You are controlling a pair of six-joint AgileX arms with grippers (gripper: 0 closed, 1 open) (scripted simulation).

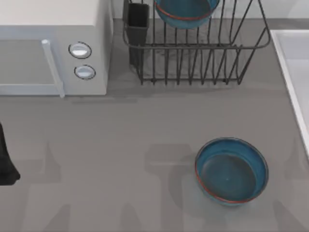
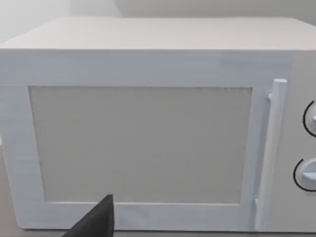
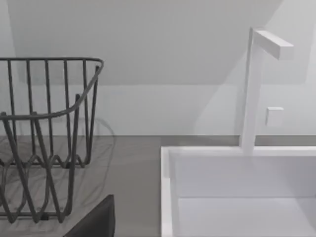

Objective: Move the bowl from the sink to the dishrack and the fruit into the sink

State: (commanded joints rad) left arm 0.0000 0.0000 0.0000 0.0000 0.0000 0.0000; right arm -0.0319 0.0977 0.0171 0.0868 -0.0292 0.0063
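A teal-blue bowl (image 1: 231, 171) with a thin red rim line stands upright on the grey counter at the front right, nothing in it. Another bowl (image 1: 186, 12) that looks the same leans inside the dark wire dishrack (image 1: 193, 48) at the back centre. The white sink (image 1: 294, 72) runs along the right edge; its basin (image 3: 237, 207) is bare where it is in view. The fruit is out of view. My left gripper (image 1: 6, 164) is at the far left edge, facing the microwave. My right gripper (image 3: 96, 219) is out of the top view.
A white microwave (image 1: 48, 48) with two round knobs fills the back left, door (image 2: 140, 143) shut. A black cutlery cup (image 1: 136, 24) sits at the rack's left corner. A white tap (image 3: 254, 84) rises behind the sink. Open grey counter lies across the middle and front left.
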